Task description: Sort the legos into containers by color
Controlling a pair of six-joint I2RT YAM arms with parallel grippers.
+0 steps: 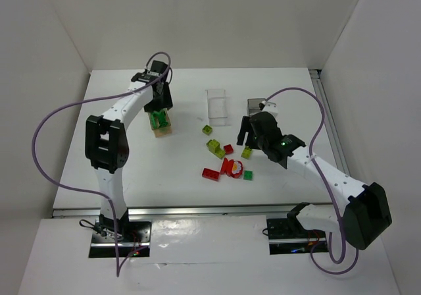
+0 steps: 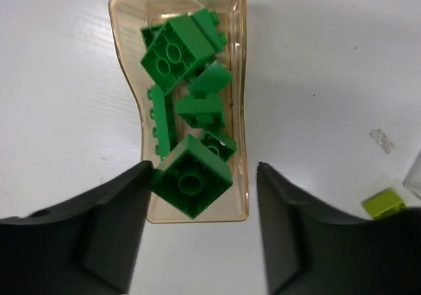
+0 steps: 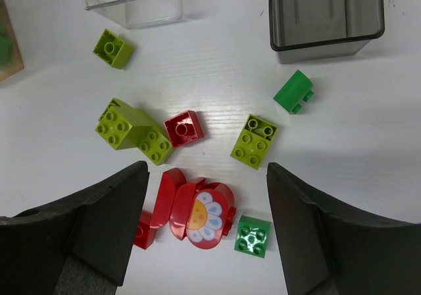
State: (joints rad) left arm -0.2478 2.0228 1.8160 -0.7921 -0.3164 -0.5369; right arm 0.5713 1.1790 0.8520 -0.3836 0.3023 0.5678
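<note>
Our left pincer hangs with its jaws apart over the near end of the orange-tan bin. A dark green brick lies between the fingers, touching one and clear of the other, on top of the dark green pile in that bin.

Our right pincer is spread wide and empty above the loose legos on the tabletop. Nearest it lie a round red piece with a flower face, a small dark green brick and a red brick. Yellow-green bricks lie around them. Farther out a curved green piece lies just before the dark grey bin, with the clear bin beside it.
</note>
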